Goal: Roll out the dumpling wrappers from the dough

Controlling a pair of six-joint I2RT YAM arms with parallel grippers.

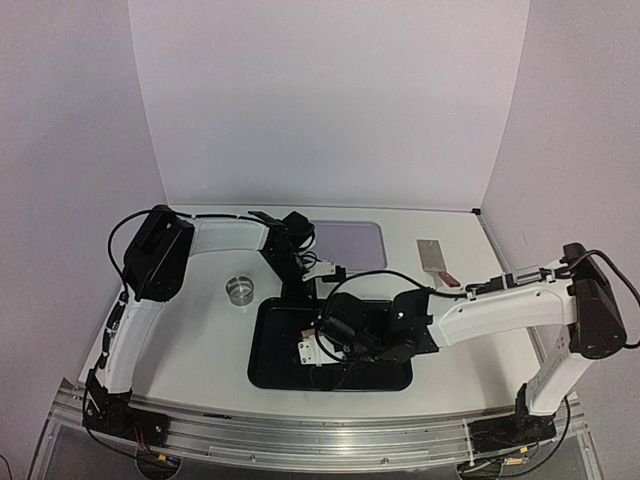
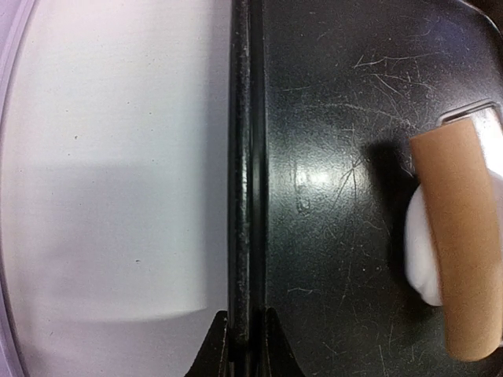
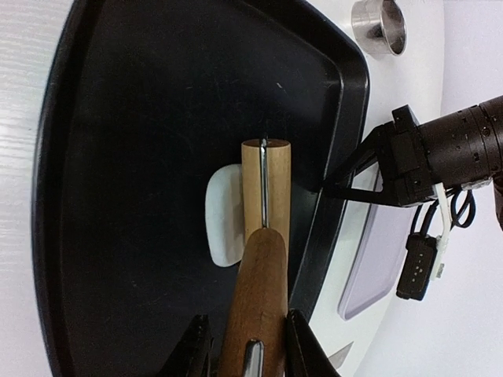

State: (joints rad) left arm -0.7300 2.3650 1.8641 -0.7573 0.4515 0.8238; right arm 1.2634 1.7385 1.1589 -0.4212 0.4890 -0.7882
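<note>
Wood fills the right gripper [image 3: 250,342]: its jaws are closed narrow on the handle of the rolling pin [image 3: 266,196], so the roller points straight ahead of them. Just under the roller, showing on its left side, lies the white dough piece [image 3: 222,216], flat on the black tray [image 3: 118,157]. It is probably a wrapper in the making, though the roller hides part of it. Beyond the roller tip, the left gripper [image 2: 245,339] pinches the tray rim, I think to stop it from sliding. Farther still stands the ring cutter [image 3: 380,25].

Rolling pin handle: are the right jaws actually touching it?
Touching. The right wrist view shows the jaws of the right gripper closed against both sides of the rolling pin handle, with no gap.
</note>
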